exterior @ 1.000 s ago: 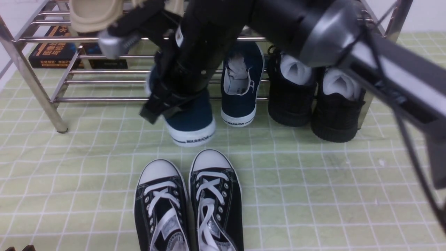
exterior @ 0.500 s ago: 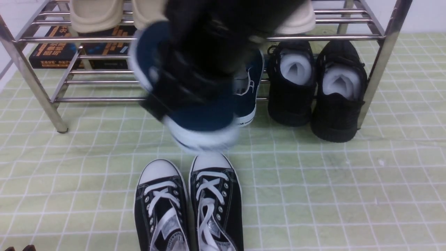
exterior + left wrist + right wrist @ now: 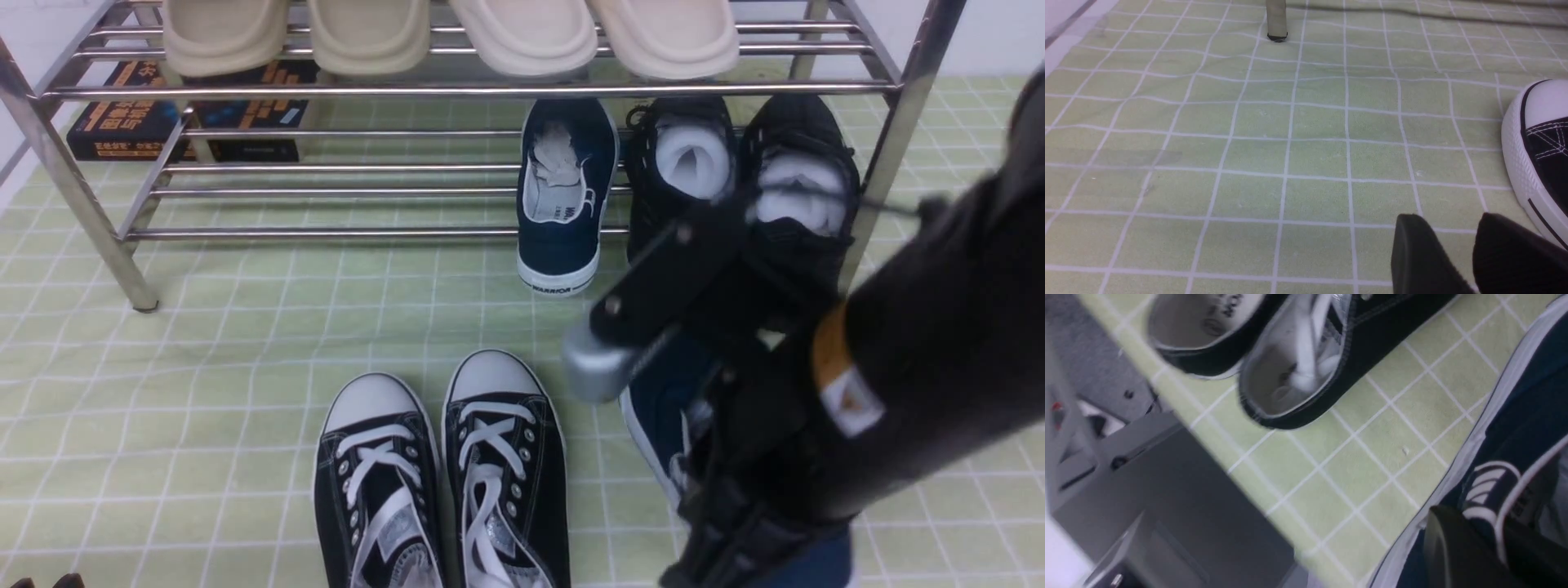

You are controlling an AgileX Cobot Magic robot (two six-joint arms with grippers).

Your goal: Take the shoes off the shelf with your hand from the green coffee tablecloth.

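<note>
One navy slip-on shoe [image 3: 563, 196] lies on the lower tier of the silver shelf [image 3: 490, 88], heel towards me. The other navy shoe [image 3: 657, 400] is off the shelf, over the green tablecloth [image 3: 204, 392] right of the lace-up sneakers. My right gripper [image 3: 1498, 547] is shut on that shoe's [image 3: 1527, 416] side wall, one finger outside and one inside. Whether the sole rests on the cloth I cannot tell. My left gripper [image 3: 1451, 222] is open and empty, low over the cloth [image 3: 1249, 143] beside a sneaker toe.
Black-and-white lace-up sneakers [image 3: 441, 482] lie front centre. Black mesh sneakers [image 3: 735, 196] fill the lower tier's right end. Beige slippers [image 3: 522, 33] sit on the upper tier, dark boxes [image 3: 131, 114] behind. A shelf leg [image 3: 1276, 20] stands ahead. The table edge and grey base [image 3: 1147, 490] are close.
My right arm has swung from the shelf's middle to the front right, carrying one navy shoe off the shelf. The left half of the lower tier now shows bare.
</note>
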